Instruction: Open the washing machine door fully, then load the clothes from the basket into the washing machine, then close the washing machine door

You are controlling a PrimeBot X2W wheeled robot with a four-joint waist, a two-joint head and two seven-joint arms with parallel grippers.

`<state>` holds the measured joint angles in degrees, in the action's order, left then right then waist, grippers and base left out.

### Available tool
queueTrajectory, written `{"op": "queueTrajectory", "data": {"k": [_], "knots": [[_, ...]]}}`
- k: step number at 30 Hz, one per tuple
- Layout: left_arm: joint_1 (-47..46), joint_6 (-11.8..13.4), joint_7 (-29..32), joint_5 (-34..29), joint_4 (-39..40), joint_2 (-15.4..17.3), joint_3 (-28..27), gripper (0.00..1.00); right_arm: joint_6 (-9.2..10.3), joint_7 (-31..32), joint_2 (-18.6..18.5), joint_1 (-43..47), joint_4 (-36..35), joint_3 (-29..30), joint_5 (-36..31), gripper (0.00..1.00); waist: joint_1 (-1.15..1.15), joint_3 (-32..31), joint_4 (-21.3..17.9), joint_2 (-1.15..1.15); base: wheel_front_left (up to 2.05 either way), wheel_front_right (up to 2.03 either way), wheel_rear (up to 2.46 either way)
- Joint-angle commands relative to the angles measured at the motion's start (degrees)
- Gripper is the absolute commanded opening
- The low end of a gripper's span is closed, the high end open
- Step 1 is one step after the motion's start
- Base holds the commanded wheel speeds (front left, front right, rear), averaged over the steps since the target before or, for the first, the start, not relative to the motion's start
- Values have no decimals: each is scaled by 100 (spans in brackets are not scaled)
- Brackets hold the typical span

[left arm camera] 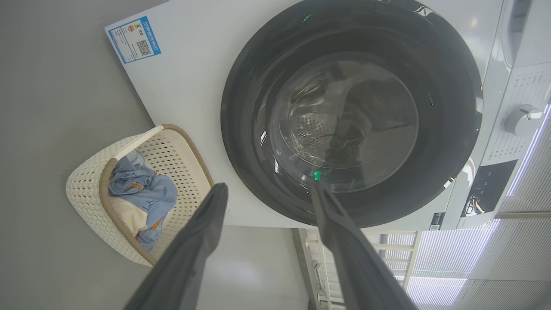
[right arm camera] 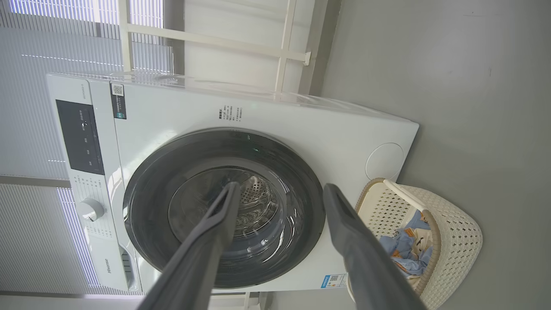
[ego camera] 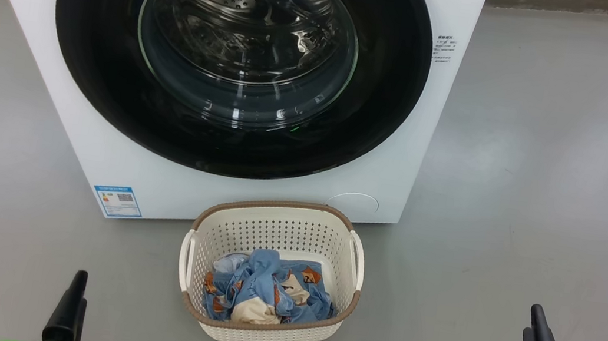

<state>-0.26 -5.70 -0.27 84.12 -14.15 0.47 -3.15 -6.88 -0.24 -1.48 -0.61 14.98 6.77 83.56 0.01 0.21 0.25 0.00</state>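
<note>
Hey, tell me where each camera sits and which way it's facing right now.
Head view: on the head, facing forward and down at the washing machine, basket before it; left end effector and right end effector at the bottom corners.
Left wrist view: on the left wrist, facing the washing machine door along its own open fingers.
Right wrist view: likewise from the right wrist.
Shared: both wrist views show door, basket and clothes.

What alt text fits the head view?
A white washing machine with its round black-rimmed door shut stands on a grey floor, a cream basket of blue printed clothes just in front. The robot's left hand and right hand sit at the bottom corners, holding nothing.
</note>
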Motion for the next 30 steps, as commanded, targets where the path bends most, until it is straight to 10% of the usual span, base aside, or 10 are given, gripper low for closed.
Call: {"op": "queueTrajectory", "data": {"k": [1,30], "knots": [[-212,41,-68,-116,243,104,-84,100,-21,-81,-49,-212,-225,-82,-130,100,-1,0,9,0,0,0,0],[-136,750,-557,-2210,1340,152,310,100,-35,-567,-80,-223,-977,-293,-2015,100,-1,-17,107,0,0,0,0]]}}
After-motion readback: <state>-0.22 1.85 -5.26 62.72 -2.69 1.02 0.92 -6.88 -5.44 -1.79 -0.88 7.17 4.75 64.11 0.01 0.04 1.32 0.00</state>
